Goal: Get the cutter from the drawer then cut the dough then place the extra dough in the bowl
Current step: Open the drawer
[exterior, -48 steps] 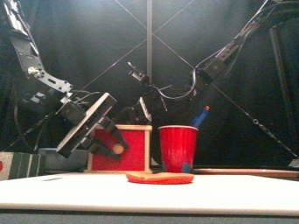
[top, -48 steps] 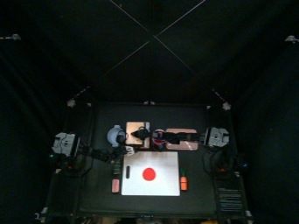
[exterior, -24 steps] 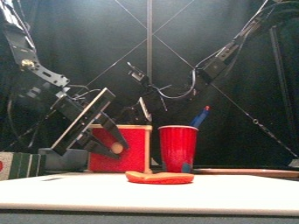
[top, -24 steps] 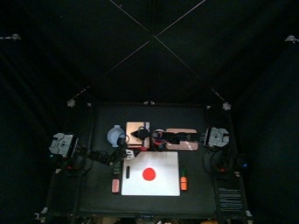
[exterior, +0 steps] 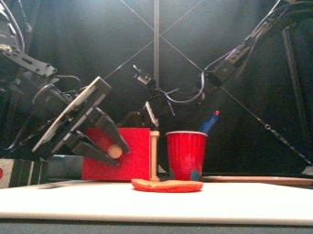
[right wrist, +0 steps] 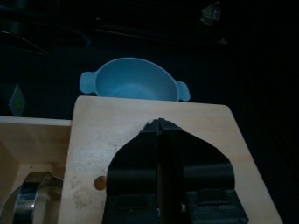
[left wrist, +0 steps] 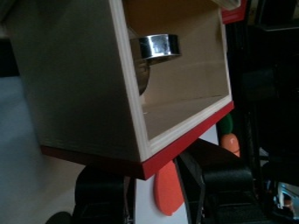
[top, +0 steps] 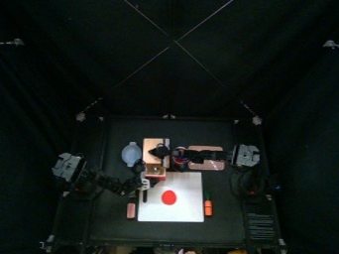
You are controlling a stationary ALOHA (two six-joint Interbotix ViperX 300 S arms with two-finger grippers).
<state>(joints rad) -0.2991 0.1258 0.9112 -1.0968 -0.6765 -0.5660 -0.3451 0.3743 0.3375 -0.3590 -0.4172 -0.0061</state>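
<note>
The pale wooden box (right wrist: 152,131) stands behind the white cutting board (top: 189,206), and its drawer (left wrist: 176,79) is pulled out. A round metal cutter (left wrist: 158,45) lies inside the drawer. My left gripper (left wrist: 163,198) is shut on the knob (left wrist: 169,175) of the red drawer front (exterior: 123,151). My right gripper (right wrist: 163,131) rests with its jaws together on the box top. A flat red dough disc (top: 169,195) lies on the board. The blue-grey bowl (right wrist: 132,79) sits just left of the box.
A red cup (exterior: 188,154) holding a blue knife (exterior: 210,122) stands right of the box, behind the board. The pink tray (top: 204,153) lies further right. A small orange toy lies right of the board and a pink one left of it.
My left gripper has drawn back toward the front left, pulling the drawer further out of the box. The right arm has stayed on the box top.
</note>
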